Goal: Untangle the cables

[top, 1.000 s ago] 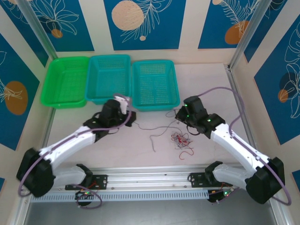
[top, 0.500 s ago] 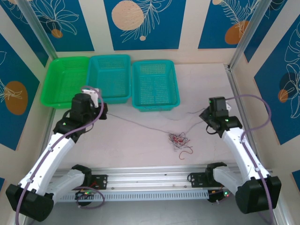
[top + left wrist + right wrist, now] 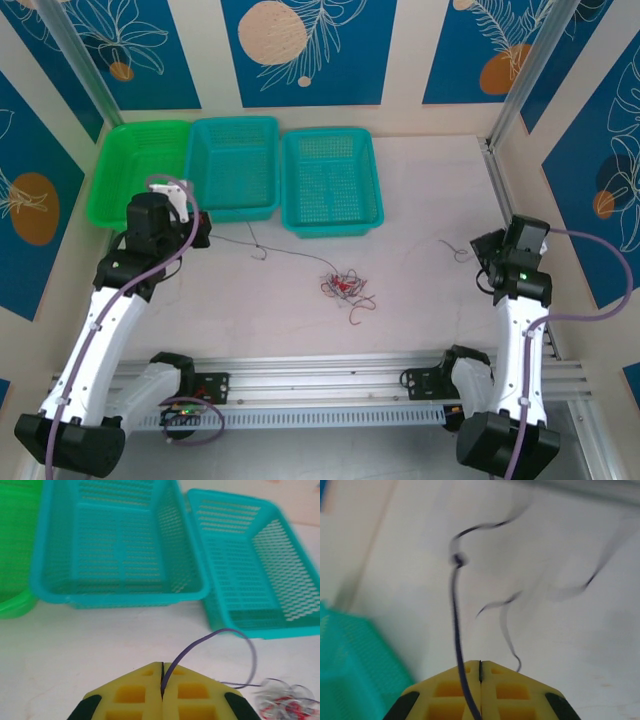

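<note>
Looking down from the top camera, the clump of cables (image 3: 345, 284) is found on the table (image 3: 430, 200) just in front of the right teal basket (image 3: 330, 180), near its front right corner but not touching it. Red, white and dark loops are all mixed together in there.

The left gripper (image 3: 203, 236) is parked well to the left of that basket, a bit nearer than its front edge. Its yellow pads (image 3: 135, 695) are pressed together, and a dark wire (image 3: 240, 635) is pinched right in the seam. From there the wire is arced up and over, then trailed along in front of the basket to the clump, with a small hook partway.

The right gripper (image 3: 477, 253) is set well to the right of the basket. It's closed too, with a dark strand (image 3: 456, 610) clamped between the pads. That view is blurry, so whether the strand reaches the clump can't be told.

The clump is left roughly midway between the two grippers, well apart from both.
</note>
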Robot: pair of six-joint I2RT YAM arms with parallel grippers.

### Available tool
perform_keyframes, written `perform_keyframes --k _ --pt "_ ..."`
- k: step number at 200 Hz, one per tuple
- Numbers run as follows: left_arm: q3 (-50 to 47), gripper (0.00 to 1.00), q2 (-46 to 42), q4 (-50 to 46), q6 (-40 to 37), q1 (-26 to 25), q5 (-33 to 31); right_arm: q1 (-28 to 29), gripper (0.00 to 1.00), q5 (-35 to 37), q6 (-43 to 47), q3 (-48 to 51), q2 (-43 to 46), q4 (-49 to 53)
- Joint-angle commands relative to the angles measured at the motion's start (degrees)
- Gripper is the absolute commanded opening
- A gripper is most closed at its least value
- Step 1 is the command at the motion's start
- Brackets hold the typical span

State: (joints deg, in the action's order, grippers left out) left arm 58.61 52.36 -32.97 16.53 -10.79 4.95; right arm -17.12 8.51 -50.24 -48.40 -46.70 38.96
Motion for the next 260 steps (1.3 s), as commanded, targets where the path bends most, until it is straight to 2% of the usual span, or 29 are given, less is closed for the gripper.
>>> perform_keyframes --k 1,49,75,90,110,149,171,197,225,236,241,242,244,246,250,260 --pt "1.97 0.00 0.51 4.64 1.79 0.58 10.43 4.99 0.00 -16.22 -2.05 -4.69 0.23 -6.39" --pt "-3.12 0.00 1.02 2.44 5.26 0.50 4.57 28.97 0.00 -6.15 2.88 -24.85 -6.61 -8.67" --pt "-10.48 0.00 -0.88 3.91 8.02 0.37 6.62 38.59 0.00 -4.24 6.87 -37.30 -15.25 -11.80" --pt "-13.63 0.00 -2.26 4.61 8.93 0.31 8.55 41.93 0.00 -3.48 9.33 -44.76 -21.42 -12.87" --pt "-16.25 0.00 -4.26 5.24 9.98 0.25 10.29 43.20 0.00 -2.91 10.72 -54.64 -30.64 -12.73" --pt "-17.47 0.00 -7.68 4.28 10.18 0.24 11.69 42.75 0.00 1.60 15.02 -68.83 -47.39 -11.96" --pt "-17.48 0.00 -8.87 3.31 9.54 0.24 12.27 42.19 0.00 1.76 17.40 -74.73 -55.82 -9.66" --pt "-17.42 0.00 -9.47 3.00 9.65 0.22 12.71 40.90 0.00 1.28 16.44 -74.22 -62.36 -9.08" --pt "-16.89 0.00 -9.96 2.74 9.92 0.24 12.49 40.28 0.00 0.71 14.85 -67.31 -66.04 -9.60" --pt "-16.54 0.00 -10.06 2.74 10.01 0.22 12.24 40.35 0.16 0.10 15.05 -63.43 -66.81 -11.03" --pt "-16.36 0.00 -10.08 2.90 10.01 0.24 12.23 40.39 0.31 -0.75 15.55 -62.40 -67.35 -11.17" --pt "-16.30 0.00 -10.08 2.95 10.01 0.24 12.25 40.39 0.31 -0.75 15.55 -62.40 -67.35 -11.17" --pt "-16.22 0.00 -9.97 3.03 10.05 0.20 12.23 40.53 0.43 -0.81 15.63 -62.07 -67.62 -10.75" --pt "-16.17 0.00 -9.95 3.07 10.09 0.23 12.26 40.58 0.49 -0.58 15.67 -62.08 -67.84 -10.22" --pt "-15.93 0.00 -9.82 3.16 10.06 0.19 12.32 40.82 0.58 -0.37 15.74 -62.24 -68.20 -8.96" --pt "-15.35 0.00 -9.46 3.26 10.01 0.24 12.43 41.20 0.65 -0.07 16.87 -63.40 -68.60 -5.60"
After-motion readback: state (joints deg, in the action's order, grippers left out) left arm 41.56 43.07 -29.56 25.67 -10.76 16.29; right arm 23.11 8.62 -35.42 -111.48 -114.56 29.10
